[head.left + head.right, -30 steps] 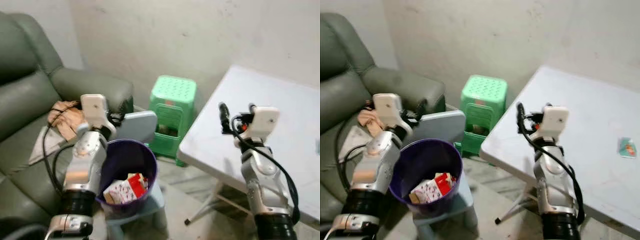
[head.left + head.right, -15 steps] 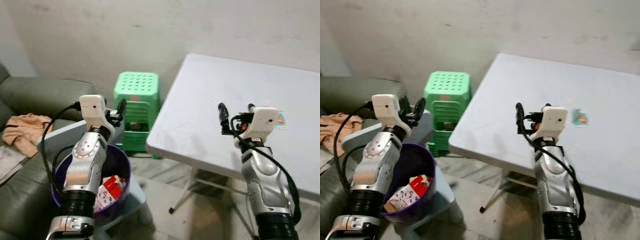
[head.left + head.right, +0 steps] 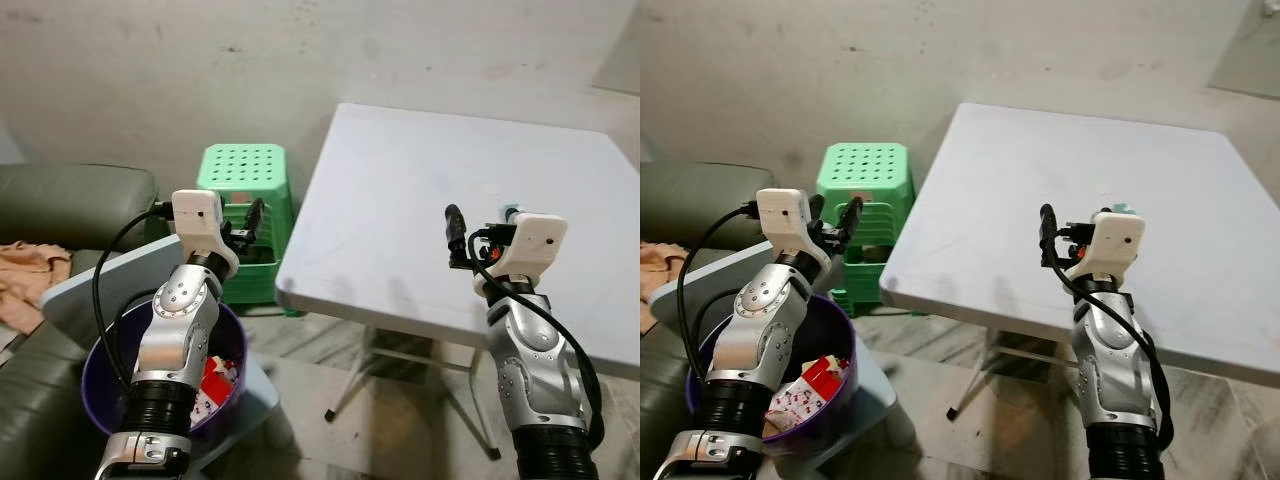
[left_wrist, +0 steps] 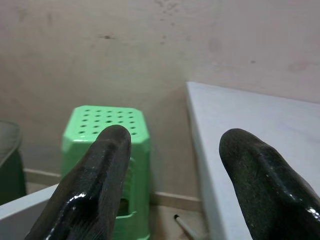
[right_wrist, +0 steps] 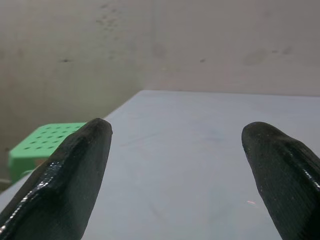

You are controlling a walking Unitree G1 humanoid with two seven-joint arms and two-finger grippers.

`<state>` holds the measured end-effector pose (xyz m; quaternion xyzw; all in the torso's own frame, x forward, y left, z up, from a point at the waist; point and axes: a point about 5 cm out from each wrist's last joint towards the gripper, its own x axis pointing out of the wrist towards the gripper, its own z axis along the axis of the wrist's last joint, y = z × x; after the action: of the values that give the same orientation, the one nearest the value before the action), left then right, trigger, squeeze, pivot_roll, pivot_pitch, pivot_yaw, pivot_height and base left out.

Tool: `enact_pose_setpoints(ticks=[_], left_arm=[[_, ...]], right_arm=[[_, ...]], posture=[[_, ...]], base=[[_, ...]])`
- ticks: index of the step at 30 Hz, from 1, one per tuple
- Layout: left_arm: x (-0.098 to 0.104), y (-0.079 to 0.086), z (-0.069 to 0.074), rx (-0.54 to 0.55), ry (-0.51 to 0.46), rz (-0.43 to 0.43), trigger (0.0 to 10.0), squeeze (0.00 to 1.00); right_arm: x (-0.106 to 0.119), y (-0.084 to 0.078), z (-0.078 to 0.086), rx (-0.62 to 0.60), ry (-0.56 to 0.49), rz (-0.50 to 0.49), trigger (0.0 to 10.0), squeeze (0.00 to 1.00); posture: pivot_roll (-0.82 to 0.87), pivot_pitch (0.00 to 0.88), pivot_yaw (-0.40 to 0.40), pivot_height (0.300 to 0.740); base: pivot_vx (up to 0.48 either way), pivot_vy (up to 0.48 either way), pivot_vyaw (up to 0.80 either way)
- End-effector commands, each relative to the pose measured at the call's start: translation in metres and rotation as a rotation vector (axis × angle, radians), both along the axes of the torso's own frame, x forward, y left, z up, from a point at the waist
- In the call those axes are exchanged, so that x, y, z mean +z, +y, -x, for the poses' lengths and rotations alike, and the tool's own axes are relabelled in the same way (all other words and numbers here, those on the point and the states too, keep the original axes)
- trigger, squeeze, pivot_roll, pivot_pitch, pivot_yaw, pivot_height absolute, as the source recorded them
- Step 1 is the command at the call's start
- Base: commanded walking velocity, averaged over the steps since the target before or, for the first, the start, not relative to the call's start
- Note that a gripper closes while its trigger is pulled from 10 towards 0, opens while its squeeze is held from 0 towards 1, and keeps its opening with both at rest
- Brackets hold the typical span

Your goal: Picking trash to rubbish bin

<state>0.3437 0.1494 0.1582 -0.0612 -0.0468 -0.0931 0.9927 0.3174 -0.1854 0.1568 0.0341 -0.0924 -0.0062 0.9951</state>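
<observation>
Two empty claws, both spread wide, face a white counter (image 3: 440, 190): the right claw (image 5: 175, 170) is raised over its near edge, the left claw (image 4: 175, 180) held above the purple rubbish bin (image 3: 835, 330). A small teal scrap of trash (image 3: 1122, 208) peeks from behind the right wrist housing on the counter. Half hidden there, it risks a blind, mistimed grasp that could nudge it farther off. Cartons (image 3: 800, 390) already lie in the bin.

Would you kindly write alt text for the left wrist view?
The open left gripper holds nothing; its left black finger partly hides a green plastic stool standing against a stained wall. A white table edge runs alongside the stool.
</observation>
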Motion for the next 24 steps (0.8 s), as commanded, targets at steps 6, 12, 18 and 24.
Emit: enact_pose_setpoints(ticks=[6, 12, 18, 24], left_arm=[[0.0028, -0.0007, 0.0011, -0.013, -0.002, 0.002, 10.0, 0.0], [0.0021, -0.0011, 0.0013, -0.017, 0.001, 0.006, 10.0, 0.0], [0.0017, -0.0011, 0.0011, -0.021, 0.008, 0.008, 10.0, 0.0], [0.0009, -0.0013, 0.0014, -0.02, 0.013, 0.003, 10.0, 0.0]], right_arm=[[0.0053, -0.0007, 0.0005, 0.002, -0.012, -0.004, 10.0, 0.0], [0.0048, -0.0005, 0.0014, 0.003, -0.011, -0.004, 10.0, 0.0], [0.0045, -0.0001, 0.003, 0.002, -0.009, 0.0, 10.0, 0.0], [0.0046, -0.0005, 0.0036, 0.001, -0.007, -0.003, 10.0, 0.0]], posture=[[0.05, 0.028, -0.025, 0.74], [0.05, 0.028, -0.025, 0.74], [0.05, 0.031, -0.023, 0.74], [0.05, 0.036, -0.024, 0.74]], base=[[0.0, -0.311, 0.0], [0.0, -0.327, 0.0], [0.0, -0.322, 0.0], [0.0, -0.291, 0.0]])
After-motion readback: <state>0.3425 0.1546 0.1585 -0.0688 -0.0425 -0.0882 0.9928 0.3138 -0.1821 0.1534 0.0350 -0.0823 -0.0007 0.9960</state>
